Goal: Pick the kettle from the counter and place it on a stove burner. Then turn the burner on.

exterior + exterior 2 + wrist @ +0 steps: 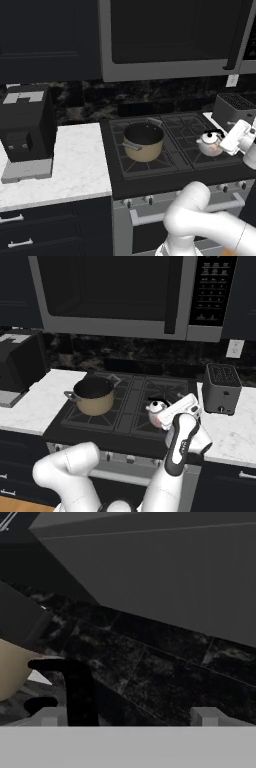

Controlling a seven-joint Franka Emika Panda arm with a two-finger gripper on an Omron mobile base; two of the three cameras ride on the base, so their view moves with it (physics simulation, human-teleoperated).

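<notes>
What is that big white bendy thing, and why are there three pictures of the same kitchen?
The white bendy thing is a robot arm. At its end is a gripper, a hand with two fingers. Two pictures come from cameras riding on the robot's base, one looking from the left and one from the right, so you see the same kitchen from two sides. The third comes from a camera on the hand itself, tilted, looking at the dark wall.

On the black gas cooktop sits a tan pot with a dark inside. On a burner grate toward the right is a small round white kettle with a thin black handle. The gripper is right beside the kettle, at its handle; I cannot tell if it is squeezing it. A boxy grey toaster stands on the white stone counter.
</notes>
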